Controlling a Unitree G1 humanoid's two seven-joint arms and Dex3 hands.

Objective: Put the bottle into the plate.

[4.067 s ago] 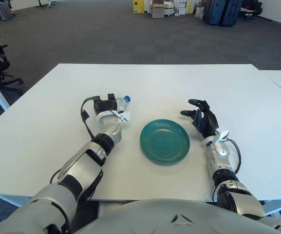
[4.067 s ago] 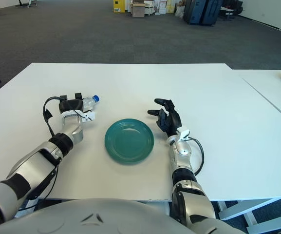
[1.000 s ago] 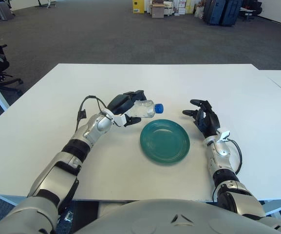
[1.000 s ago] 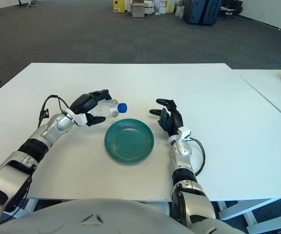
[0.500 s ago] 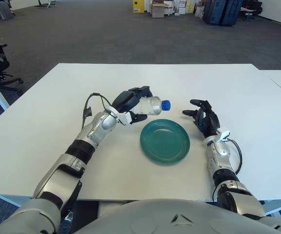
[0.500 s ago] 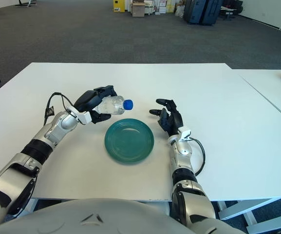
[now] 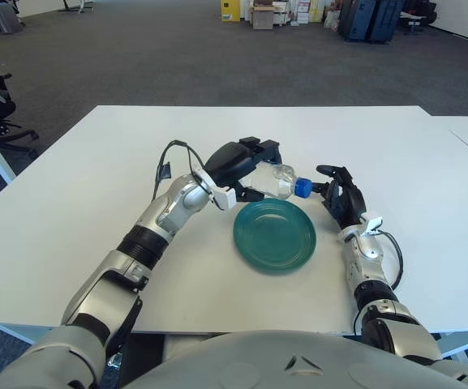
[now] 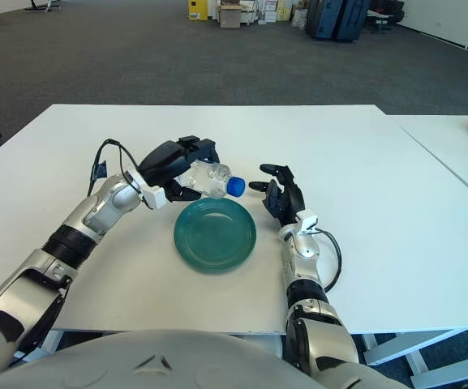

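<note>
Left hand (image 7: 238,164): gripping the clear water bottle (image 7: 276,181), holding it above the table.
Bottle axis: lying sideways, blue cap (image 7: 302,188) pointing toward 3 o'clock.
Green plate (image 7: 274,234): sitting toward 6 o'clock of the bottle.
Right hand (image 7: 341,197): idling open-fingered at the plate's 2 o'clock.

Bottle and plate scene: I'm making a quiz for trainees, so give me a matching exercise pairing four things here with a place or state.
Things:
1. bottle
2. plate
3. left hand
4. right hand

Places or states:
A. open, beside the plate's right edge
B. empty, flat on the white table
C. held sideways, blue cap pointing right
D. closed around the clear body, above the plate's far left edge

Pairs: 1-C, 2-B, 3-D, 4-A
</note>
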